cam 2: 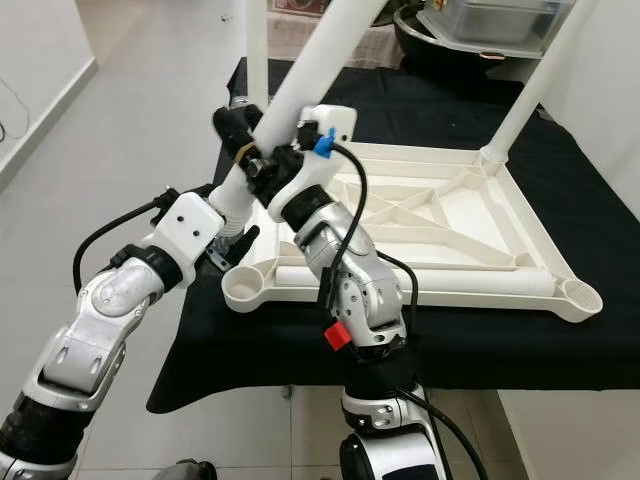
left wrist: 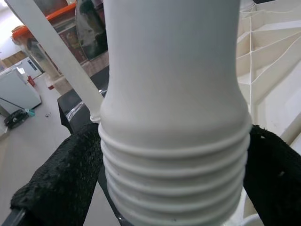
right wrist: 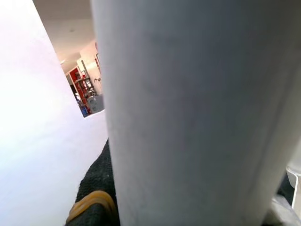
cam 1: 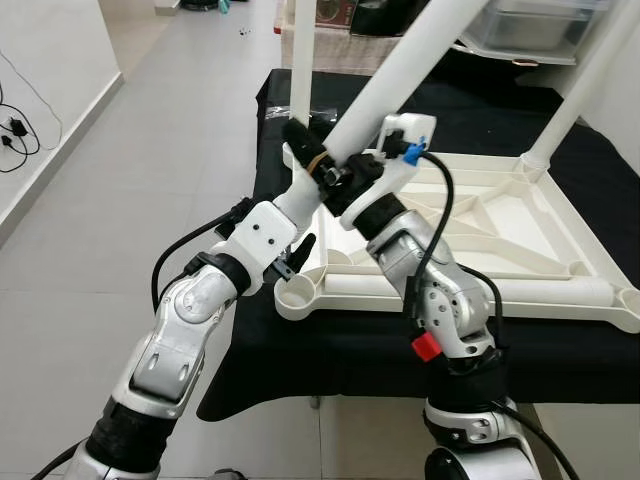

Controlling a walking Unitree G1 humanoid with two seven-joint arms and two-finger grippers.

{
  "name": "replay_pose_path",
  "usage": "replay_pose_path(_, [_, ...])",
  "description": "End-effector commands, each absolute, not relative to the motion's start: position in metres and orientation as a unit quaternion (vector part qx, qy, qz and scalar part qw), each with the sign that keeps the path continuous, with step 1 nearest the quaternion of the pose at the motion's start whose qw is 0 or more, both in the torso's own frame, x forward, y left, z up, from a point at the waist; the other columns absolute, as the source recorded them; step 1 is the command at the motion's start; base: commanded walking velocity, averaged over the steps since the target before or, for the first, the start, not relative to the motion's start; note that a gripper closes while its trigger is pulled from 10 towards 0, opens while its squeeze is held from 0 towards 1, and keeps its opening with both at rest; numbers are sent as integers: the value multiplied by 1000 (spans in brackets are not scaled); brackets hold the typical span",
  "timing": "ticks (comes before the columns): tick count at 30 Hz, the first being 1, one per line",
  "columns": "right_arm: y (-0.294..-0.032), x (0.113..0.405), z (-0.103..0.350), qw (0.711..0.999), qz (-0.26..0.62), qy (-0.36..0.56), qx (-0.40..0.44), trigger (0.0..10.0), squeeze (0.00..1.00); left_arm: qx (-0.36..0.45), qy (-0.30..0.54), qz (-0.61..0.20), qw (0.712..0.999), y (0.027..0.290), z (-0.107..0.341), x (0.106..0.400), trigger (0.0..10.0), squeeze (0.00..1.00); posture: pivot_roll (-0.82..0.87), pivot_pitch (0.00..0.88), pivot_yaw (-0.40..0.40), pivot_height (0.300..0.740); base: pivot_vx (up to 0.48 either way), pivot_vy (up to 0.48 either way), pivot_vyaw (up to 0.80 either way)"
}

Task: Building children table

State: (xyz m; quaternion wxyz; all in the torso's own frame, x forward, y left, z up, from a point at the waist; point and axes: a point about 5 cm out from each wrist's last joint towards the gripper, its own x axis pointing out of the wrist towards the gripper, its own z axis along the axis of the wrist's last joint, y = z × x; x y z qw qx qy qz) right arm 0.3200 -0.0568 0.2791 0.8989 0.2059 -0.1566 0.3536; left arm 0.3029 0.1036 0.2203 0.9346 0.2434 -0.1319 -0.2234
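Note:
A white plastic child's tabletop (cam 1: 480,225) lies upside down on a black-covered table (cam 1: 330,350). Two white legs stand in its far corners (cam 1: 300,60) (cam 1: 585,85). A third white leg (cam 1: 400,75) slants above the near left corner socket (cam 1: 297,295). My left gripper (cam 1: 305,145) is shut on this leg near its threaded end (left wrist: 174,165), black fingers (left wrist: 61,183) on both sides. My right gripper (cam 1: 345,175) is shut on the same leg just above, the leg pressed close to its camera (right wrist: 197,113).
The near right corner socket (cam 2: 582,295) of the tabletop is vacant. Grey tiled floor (cam 1: 130,180) lies to the left of the table. Storage boxes (cam 1: 530,25) stand at the back. A cable and plug (cam 1: 15,130) lie by the left wall.

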Motion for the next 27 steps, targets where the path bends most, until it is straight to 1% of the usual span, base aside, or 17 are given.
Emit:
replay_pose_path(1, [-58,316,281,897,356,-166,204,10000,0,248,-129,-226,933,102,218,304,10000,0,70,106,-104,740,0,0,0])
replay_pose_path(20, [-52,312,275,894,369,-159,197,10000,0,248,-137,-252,925,91,215,311,10000,0,67,110,-104,740,0,0,0])
replay_pose_path(21, [-52,312,275,895,369,-158,196,10000,0,246,-139,-255,925,90,215,310,8784,0,67,110,-104,740,0,0,0])
replay_pose_path(22, [-52,312,275,895,369,-158,196,10000,0,246,-139,-255,925,90,215,310,8784,0,67,110,-104,740,0,0,0])
replay_pose_path(23, [-52,312,274,895,368,-158,196,10000,0,245,-138,-258,924,88,214,310,0,0,67,110,-104,740,0,0,0])
replay_pose_path(27, [-52,312,274,896,367,-157,195,10000,0,245,-138,-261,924,88,213,309,0,0,68,109,-105,740,0,0,0])
